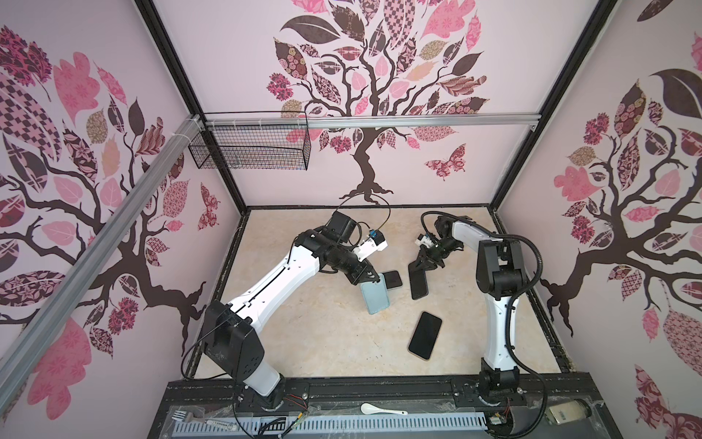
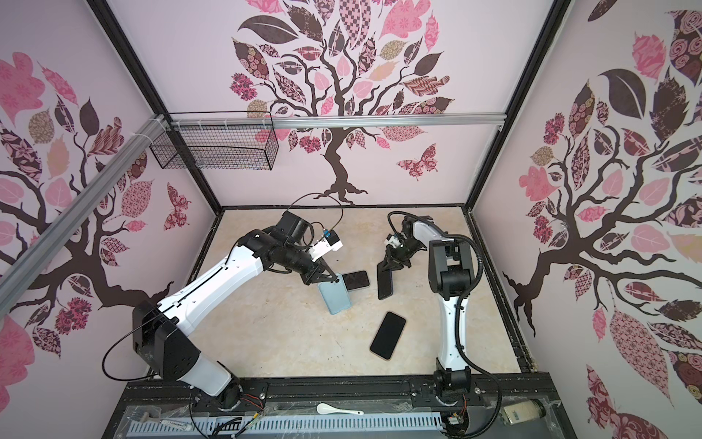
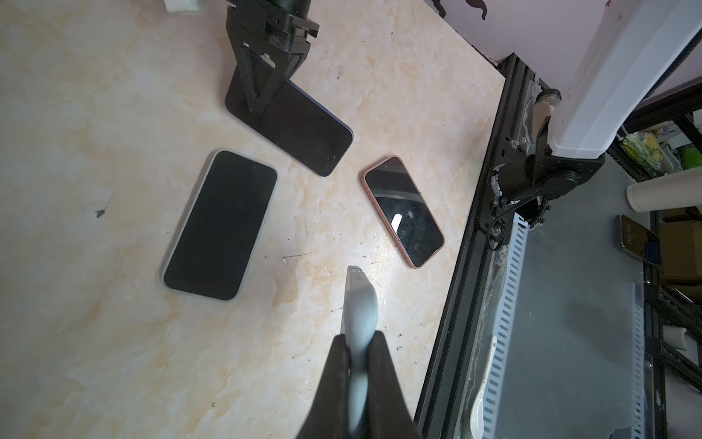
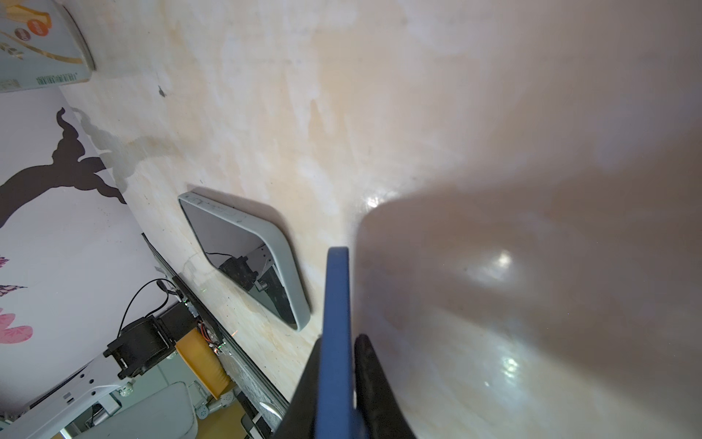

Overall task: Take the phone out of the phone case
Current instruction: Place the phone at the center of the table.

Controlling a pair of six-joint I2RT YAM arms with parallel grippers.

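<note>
The left gripper (image 3: 357, 342) is pinching the pale blue phone case (image 3: 359, 304) tight between its fingers. The dark blue phone (image 4: 336, 289) is lying between the fingers of the right gripper (image 4: 338, 342), grip unclear; releasing cleanly means opening wide, then lifting straight off.

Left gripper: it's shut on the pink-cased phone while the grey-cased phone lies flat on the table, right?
Not quite. The left gripper is shut on the pale blue case, not the pink-cased phone, which lies untouched; the left wrist view shows this. The grey-cased phone does lie flat on the table.
</note>
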